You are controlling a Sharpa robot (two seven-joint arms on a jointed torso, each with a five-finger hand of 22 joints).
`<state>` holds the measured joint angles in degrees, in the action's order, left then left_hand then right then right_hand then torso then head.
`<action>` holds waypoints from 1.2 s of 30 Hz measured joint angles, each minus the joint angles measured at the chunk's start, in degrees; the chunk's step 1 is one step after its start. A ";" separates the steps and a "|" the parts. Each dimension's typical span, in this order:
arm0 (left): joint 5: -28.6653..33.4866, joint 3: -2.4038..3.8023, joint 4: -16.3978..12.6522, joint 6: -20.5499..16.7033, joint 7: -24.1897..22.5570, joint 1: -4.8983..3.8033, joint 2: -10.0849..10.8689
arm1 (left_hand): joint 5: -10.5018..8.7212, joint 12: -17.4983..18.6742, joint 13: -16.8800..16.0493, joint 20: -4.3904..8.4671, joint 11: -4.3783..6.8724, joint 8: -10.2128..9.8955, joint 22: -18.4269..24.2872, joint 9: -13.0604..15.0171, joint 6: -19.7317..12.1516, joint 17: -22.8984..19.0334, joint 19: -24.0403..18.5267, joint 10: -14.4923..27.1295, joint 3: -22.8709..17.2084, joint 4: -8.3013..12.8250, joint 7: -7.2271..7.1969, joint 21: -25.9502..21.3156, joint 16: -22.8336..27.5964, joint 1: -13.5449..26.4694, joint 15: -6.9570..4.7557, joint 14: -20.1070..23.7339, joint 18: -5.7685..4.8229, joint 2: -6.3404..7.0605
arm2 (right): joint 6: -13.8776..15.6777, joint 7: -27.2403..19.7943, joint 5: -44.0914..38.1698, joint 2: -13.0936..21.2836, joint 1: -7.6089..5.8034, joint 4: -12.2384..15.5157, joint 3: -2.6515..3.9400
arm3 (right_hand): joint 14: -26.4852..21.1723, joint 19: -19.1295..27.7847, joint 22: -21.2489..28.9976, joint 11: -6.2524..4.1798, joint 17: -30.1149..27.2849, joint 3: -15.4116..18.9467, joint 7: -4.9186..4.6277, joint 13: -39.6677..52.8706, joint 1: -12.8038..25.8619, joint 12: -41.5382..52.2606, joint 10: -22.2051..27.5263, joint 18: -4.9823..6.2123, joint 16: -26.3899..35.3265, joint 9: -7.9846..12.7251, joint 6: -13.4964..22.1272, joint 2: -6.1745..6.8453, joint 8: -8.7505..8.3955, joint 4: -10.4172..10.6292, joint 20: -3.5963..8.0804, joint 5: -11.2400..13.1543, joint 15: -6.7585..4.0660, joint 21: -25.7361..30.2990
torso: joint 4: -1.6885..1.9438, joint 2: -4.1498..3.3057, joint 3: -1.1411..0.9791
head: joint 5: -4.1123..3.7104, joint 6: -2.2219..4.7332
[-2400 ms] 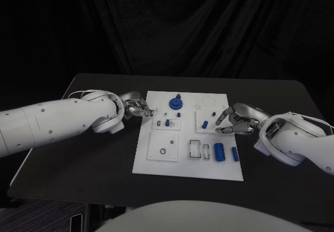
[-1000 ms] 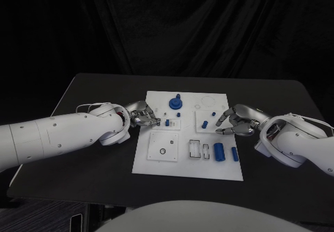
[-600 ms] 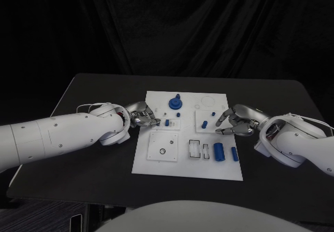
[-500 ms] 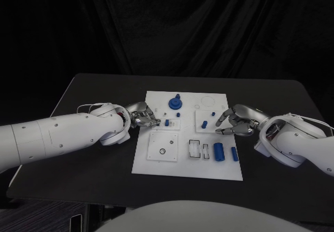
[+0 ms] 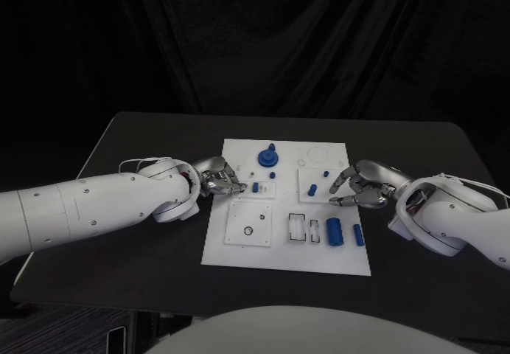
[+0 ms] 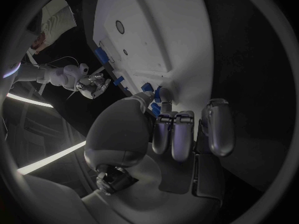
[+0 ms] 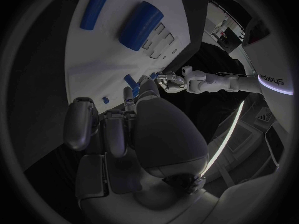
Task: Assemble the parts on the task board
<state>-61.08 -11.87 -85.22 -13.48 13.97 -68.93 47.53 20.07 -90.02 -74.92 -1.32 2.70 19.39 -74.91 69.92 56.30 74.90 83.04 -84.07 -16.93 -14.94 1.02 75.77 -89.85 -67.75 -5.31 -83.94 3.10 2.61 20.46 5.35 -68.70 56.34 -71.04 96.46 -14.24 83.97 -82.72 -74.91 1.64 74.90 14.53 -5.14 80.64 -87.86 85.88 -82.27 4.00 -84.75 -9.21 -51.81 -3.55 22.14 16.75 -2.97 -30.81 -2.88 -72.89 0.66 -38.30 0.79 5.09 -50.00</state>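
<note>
1. The task board (image 5: 287, 251) lies in the middle of the black table (image 5: 127, 243), with small blue parts (image 5: 334, 231) on it.
2. The left hand (image 5: 220, 179) is at the board's left edge, fingers curled together near a small blue part (image 5: 256, 187). I cannot tell if it pinches it.
3. The right hand (image 5: 361, 188) is at the right edge, fingers curled, holding nothing I can see.

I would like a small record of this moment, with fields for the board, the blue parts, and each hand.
board: white task board in the middle of the black table
parts on board: round blue part at the far side; large blue cylinder and slim blue bar lying side by side at the near right
left hand: left hand at the board's left edge, fingers beside a small blue part; whether it touches the part is unclear
right hand: right hand at the board's right edge, fingers curled, holding nothing visible
</note>
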 measured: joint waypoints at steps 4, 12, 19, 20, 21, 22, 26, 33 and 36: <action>-0.02 0.01 0.10 0.14 0.22 0.01 0.00 | -4.68 0.00 0.00 -0.04 -0.04 -1.17 0.00 -0.69 -0.34 0.00 -0.04 0.04 1.94 -0.80 0.34 -0.23 0.00 0.81 0.00 0.00 -0.01 -0.15 | -0.01 0.01 0.00 -0.01 0.02 0.00 0.00 | 0.00 0.00 0.00 0.00 0.00 0.00 0.00 0.00 0.01 0.00 0.00 0.00 0.00 0.05 0.00 -0.01 0.00 0.00 0.00 0.00 0.00 0.00 | 0.00 0.00 0.01 | 0.01 0.00; -0.83 0.22 -0.02 0.85 1.33 0.03 0.00 | -14.51 0.00 0.00 -0.52 -1.01 -3.70 0.00 -3.75 -0.62 0.00 -0.52 0.03 10.46 -1.63 1.27 -0.99 0.00 8.75 0.72 -0.12 -0.01 -1.22 | -0.11 0.07 0.00 0.02 0.05 0.03 0.02 | 0.00 0.00 0.01 0.00 0.00 0.00 0.00 0.00 0.04 0.00 0.00 -0.01 0.00 0.05 0.00 -0.03 0.00 0.00 0.00 0.00 0.00 0.00 | 0.00 0.00 0.02 | -0.05 0.00; -2.31 0.48 -0.22 1.95 2.85 -0.11 0.01 | -15.18 0.00 0.00 -0.95 -1.40 -4.29 0.00 -4.58 -0.64 0.00 -0.49 0.04 14.62 -1.78 1.25 -1.38 0.00 11.79 1.13 -0.11 -0.01 -3.36 | -0.24 0.13 0.00 0.01 0.06 0.07 0.02 | 0.00 0.00 0.01 0.00 0.00 0.00 0.11 0.00 0.18 0.00 0.00 0.00 0.00 0.04 -0.11 -0.18 0.00 0.00 0.00 0.00 0.00 0.00 | -0.03 0.00 0.02 | 0.08 0.00; -2.44 0.51 -0.24 2.15 3.05 -0.15 -0.01 | -15.18 0.00 0.00 -0.95 -1.40 -4.32 0.00 -4.62 -0.65 0.00 -0.49 0.04 14.93 -1.76 1.24 -1.38 0.00 12.07 1.13 -0.11 -0.01 -3.64 | -0.25 0.14 0.00 0.01 0.07 0.07 0.01 | 0.00 0.00 0.01 0.00 0.00 0.00 0.20 0.00 0.18 0.00 0.00 0.00 0.00 0.04 -0.20 -0.18 0.00 0.00 0.00 0.00 0.00 0.00 | -0.03 0.00 0.02 | 0.09 0.00; -2.61 0.56 -0.27 2.43 3.30 -0.20 -0.02 | -15.05 0.00 0.00 -0.95 -1.40 -4.53 0.00 -4.66 -0.65 0.00 -0.49 0.04 15.57 -1.85 1.24 -1.37 0.00 12.62 1.13 -0.11 -0.02 -4.09 | -0.27 0.15 0.00 0.01 0.07 0.08 0.01 | 0.00 0.00 0.01 0.00 0.00 0.00 0.20 0.00 0.24 0.00 0.00 0.00 0.00 0.04 -0.20 -0.24 0.00 0.00 0.00 0.00 0.00 0.00 | -0.02 0.00 0.02 | 0.09 0.00; -2.72 0.59 -0.29 2.59 3.44 -0.22 -0.03 | -14.47 0.00 0.00 -0.95 -1.40 -4.56 0.00 -4.66 -0.65 0.00 -0.49 0.04 16.23 -1.87 1.24 -1.37 0.00 14.12 1.13 -0.11 -0.01 -4.73 | -0.28 0.15 0.00 0.01 0.07 0.08 0.01 | 0.00 0.00 0.01 0.00 0.00 0.00 0.20 0.00 0.24 0.00 0.00 0.00 0.00 0.04 -0.20 -0.24 0.00 0.00 0.00 0.00 0.00 0.00 | -0.02 0.00 0.02 | 0.09 0.00; -3.11 0.65 -0.29 2.97 3.61 -0.27 -0.03 | -10.24 0.00 0.00 -1.17 -1.39 -4.17 0.00 -4.24 -0.75 0.00 -0.28 0.04 19.61 -1.94 1.13 -0.79 0.00 18.76 1.13 -0.11 -0.02 -8.07 | -0.32 0.16 0.00 0.00 0.08 0.09 0.00 | 0.00 0.00 -0.03 0.00 0.00 0.00 0.20 0.00 0.25 0.00 0.00 0.00 0.00 0.04 -0.20 -0.25 0.00 0.00 0.00 0.00 0.00 0.00 | -0.02 0.00 0.02 | 0.14 0.00; -3.61 0.53 0.31 2.58 2.95 -0.27 0.06 | -5.06 0.00 0.00 -0.83 -1.39 1.17 0.00 1.09 -0.96 0.00 0.45 0.04 22.95 -1.89 0.93 0.25 0.00 20.46 1.12 -0.11 -0.03 -12.86 | -0.34 0.16 0.00 -0.07 0.09 0.09 0.00 | 0.00 0.00 -0.04 0.00 0.00 0.00 0.20 0.00 0.25 0.00 0.00 0.00 0.00 0.04 -0.20 -0.25 0.00 0.00 0.00 -0.22 0.00 0.00 | -0.01 -0.03 0.02 | 0.24 0.00; -3.73 0.44 0.55 2.33 2.40 -0.22 -0.01 | -4.80 0.00 0.00 -0.83 -1.39 2.23 0.00 2.18 -1.06 0.00 0.45 0.04 23.34 -1.81 0.83 0.25 0.00 20.39 1.12 -0.11 -0.02 -13.54 | -0.35 0.16 0.00 -0.13 0.10 0.05 0.01 | 0.00 0.00 -0.03 0.00 0.00 0.00 0.20 0.00 0.25 0.00 0.00 0.00 0.00 0.04 -0.20 -0.25 0.00 0.00 0.00 -0.22 0.00 0.00 | 0.00 -0.03 0.02 | 0.24 0.00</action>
<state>-64.80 -11.43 -84.67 -11.16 16.37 -69.15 47.52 15.27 -90.02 -74.92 -2.15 1.31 21.62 -74.90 72.09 55.24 74.90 83.49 -84.04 6.41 -16.74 1.85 76.01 -89.85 -47.35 -4.18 -84.05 3.08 -10.94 20.11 5.52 -68.70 56.21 -70.94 96.51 -14.23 83.97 -82.72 -74.94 1.64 74.90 14.53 -4.94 80.64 -87.61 85.88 -82.26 4.00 -84.75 -9.18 -52.01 -3.81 22.14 16.75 -2.98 -31.03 -2.87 -72.89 0.66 -38.33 0.80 5.33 -50.00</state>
